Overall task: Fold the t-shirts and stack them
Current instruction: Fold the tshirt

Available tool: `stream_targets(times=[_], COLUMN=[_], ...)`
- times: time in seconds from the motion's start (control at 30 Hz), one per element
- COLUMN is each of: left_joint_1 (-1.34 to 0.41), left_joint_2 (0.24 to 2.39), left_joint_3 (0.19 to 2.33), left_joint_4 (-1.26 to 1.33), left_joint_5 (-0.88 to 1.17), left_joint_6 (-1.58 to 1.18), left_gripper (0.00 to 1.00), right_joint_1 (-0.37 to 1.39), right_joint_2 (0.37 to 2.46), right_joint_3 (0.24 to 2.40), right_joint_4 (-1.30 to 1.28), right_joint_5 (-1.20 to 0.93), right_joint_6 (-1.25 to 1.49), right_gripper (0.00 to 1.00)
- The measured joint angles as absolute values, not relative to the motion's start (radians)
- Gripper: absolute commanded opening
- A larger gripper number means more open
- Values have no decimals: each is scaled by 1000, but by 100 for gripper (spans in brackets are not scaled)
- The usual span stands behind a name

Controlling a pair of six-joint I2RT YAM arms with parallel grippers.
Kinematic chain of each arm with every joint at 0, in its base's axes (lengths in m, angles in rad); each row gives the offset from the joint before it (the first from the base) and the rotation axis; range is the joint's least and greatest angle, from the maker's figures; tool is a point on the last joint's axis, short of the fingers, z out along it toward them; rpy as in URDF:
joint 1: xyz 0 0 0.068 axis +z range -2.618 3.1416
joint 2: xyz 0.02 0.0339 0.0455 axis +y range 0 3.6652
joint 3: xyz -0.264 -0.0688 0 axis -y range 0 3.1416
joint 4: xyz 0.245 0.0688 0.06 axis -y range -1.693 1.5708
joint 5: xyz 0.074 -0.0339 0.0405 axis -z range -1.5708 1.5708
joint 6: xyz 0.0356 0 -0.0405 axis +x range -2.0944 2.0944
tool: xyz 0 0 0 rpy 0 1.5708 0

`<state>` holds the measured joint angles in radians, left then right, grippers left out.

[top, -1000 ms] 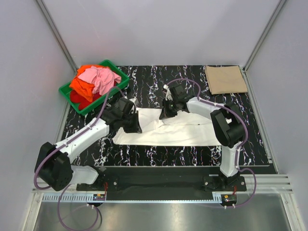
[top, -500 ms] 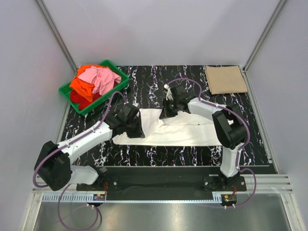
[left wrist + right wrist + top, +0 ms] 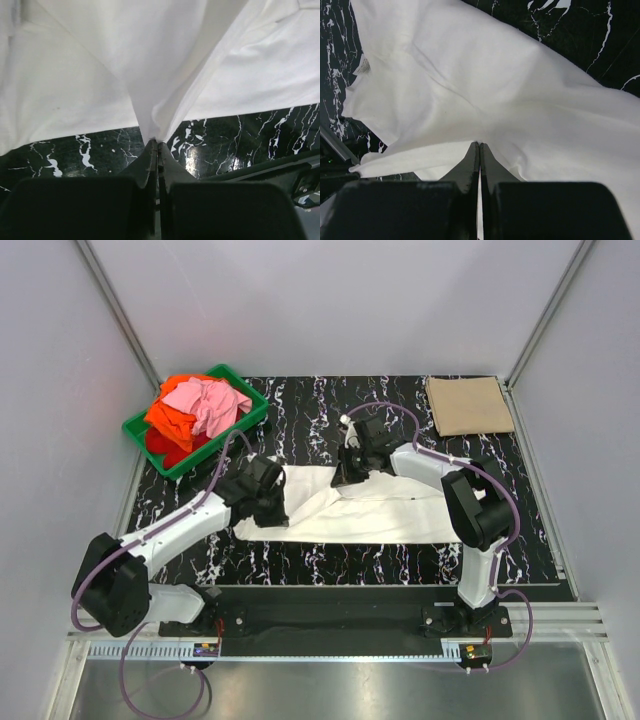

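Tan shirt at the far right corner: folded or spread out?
Folded. The tan shirt lies as a compact flat rectangle, with no sleeves showing.

green crate (image 3: 246,388) far left, black white-veined tabletop (image 3: 320,405)

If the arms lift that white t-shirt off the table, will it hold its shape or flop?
Probably floppy: the white cloth t-shirt tents into creases where the left tool pinches it. Likely light: the right tool gathers a fold with a thin pinch. Unpinched parts would probably sag and drag on the black marbled table.
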<state>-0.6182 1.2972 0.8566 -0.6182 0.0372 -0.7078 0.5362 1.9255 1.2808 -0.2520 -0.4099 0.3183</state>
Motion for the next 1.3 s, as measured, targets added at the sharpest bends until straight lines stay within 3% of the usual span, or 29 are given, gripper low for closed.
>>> stream_targets(times=[0.43,0.9,1.0,1.03,1.07,1.17,1.3], left_joint_1=[-495,-443,-442,-440,-438,-430,-427], left_joint_2=[1429,1647,1682,1688,1695,1699,1652], left_joint_3=[874,1128,1153,1158,1163,1170,1158], left_joint_4=[-604,-638,-646,-651,-659,-676,-683], left_joint_5=[21,-95,-113,-116,-124,-144,-123], left_joint_6=[-626,-476,-450,-445,-432,-417,-408], left_gripper=[0,1,14,31,38,46,49], right_joint_1=[539,541,541,541,541,541,541], right_joint_2=[1986,1993,1993,1993,1993,1993,1993], right_joint_3=[1389,1335,1335,1335,1335,1335,1336], right_joint_4=[-251,-258,-259,-259,-259,-260,-260], right_joint_5=[-408,-302,-279,-274,-271,-270,-270], right_joint_6=[294,294,294,294,294,295,303], right_gripper=[0,0,0,0,0,0,0])
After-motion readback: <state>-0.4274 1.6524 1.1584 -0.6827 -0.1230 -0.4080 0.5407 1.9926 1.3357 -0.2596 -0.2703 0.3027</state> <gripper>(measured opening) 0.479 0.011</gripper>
